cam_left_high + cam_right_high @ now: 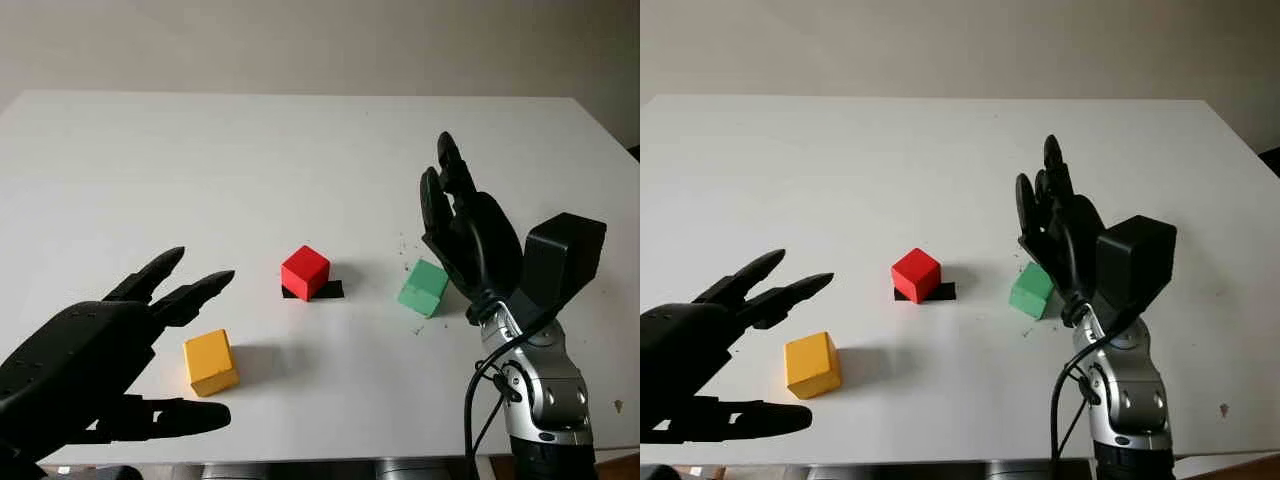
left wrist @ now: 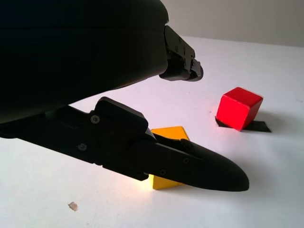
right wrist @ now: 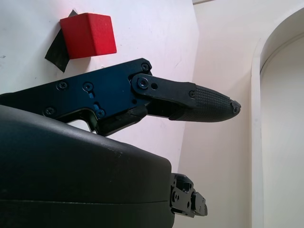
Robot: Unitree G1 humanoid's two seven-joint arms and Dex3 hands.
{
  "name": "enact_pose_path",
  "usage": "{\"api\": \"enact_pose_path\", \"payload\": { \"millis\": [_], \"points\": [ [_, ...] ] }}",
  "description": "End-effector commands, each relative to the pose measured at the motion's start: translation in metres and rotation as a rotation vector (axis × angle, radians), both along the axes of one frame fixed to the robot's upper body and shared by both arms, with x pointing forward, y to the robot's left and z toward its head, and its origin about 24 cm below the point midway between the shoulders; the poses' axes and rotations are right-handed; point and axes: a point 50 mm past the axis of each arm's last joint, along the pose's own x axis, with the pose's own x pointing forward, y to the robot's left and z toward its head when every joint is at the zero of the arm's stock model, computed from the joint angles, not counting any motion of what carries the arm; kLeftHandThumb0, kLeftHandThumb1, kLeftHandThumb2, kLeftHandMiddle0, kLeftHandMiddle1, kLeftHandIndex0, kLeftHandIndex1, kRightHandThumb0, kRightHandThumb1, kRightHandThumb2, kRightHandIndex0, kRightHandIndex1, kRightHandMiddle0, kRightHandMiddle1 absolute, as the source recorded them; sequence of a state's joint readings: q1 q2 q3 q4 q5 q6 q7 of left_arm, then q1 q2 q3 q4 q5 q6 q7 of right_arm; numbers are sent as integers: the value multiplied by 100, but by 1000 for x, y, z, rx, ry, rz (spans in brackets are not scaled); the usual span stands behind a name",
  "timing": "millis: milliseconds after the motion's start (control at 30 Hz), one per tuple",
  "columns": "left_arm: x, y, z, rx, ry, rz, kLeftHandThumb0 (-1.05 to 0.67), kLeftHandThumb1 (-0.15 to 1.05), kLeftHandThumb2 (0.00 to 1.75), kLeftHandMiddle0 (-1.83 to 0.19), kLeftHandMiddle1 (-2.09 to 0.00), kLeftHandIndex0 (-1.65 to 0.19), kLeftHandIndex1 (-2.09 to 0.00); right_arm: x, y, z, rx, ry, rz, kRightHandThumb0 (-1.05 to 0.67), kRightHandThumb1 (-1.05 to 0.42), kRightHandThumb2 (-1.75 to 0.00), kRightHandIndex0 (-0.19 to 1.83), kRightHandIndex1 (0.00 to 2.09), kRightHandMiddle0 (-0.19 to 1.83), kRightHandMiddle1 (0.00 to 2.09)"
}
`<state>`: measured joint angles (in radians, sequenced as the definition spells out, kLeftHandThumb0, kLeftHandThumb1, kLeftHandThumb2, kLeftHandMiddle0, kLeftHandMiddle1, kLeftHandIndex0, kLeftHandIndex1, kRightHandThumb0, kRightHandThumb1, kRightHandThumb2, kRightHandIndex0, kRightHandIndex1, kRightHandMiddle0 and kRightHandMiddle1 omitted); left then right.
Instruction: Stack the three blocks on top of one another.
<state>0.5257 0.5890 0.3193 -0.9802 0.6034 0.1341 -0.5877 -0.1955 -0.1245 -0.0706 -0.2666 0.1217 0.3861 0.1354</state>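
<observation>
The left hand [image 1: 110, 350] hangs open over the near left of the white tabletop [image 1: 250, 160], holding nothing — the yellow block [image 1: 210, 362] lies just beside its fingers [image 1: 195, 290], on the tabletop and apart from them. The right hand [image 1: 465, 235] is open too, raised upright just beside the green block [image 1: 424, 287], gripping nothing. Between the two hands sits the red block [image 1: 305, 272], lying flat and partly on a small black patch [image 1: 327, 290]. All three blocks lie apart, none stacked.
</observation>
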Motion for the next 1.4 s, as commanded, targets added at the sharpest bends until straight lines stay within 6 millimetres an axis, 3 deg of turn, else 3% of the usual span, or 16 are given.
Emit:
{"api": "enact_pose_path", "payload": {
  "millis": [0,300,333,400,433,533,933,1367],
  "points": [
    [0,-2,-5,27,-3,6,-96,105,16,6,-5,-27,-8,0,1,5,0,-29,4,-70,-105,-61,-19,0,-19,0],
    [3,-6,-18,79,-34,36,-93,105,19,4,-6,-41,-16,-1,1,5,13,-26,0,-71,-105,-60,-19,0,-19,0],
    [4,-6,-18,80,-36,37,-93,105,19,3,-6,-38,-32,-1,1,5,15,-25,-1,-70,-105,-59,-19,0,-19,0],
    [4,-6,-19,83,-36,39,-93,105,19,2,-6,-12,-92,-1,1,5,14,-24,1,-70,-105,-60,-19,0,-19,0],
    [5,-6,-19,84,-34,42,-92,105,18,1,-6,-5,-110,-1,0,5,14,-23,2,-71,-105,-60,-19,0,-19,0],
    [5,-6,-21,86,-35,48,-92,105,17,1,-6,0,-121,-1,0,5,15,-25,1,-70,-105,-59,-19,0,-19,0],
    [10,-5,-26,163,-55,92,-90,105,17,-3,-6,-5,-122,-1,0,6,16,-23,-5,-69,-105,-59,-19,0,-19,0],
    [11,-5,-31,235,-49,111,-92,105,19,-1,-5,-4,-83,-2,0,6,16,-26,2,-68,-105,-60,-19,0,-19,0]
  ]
}}
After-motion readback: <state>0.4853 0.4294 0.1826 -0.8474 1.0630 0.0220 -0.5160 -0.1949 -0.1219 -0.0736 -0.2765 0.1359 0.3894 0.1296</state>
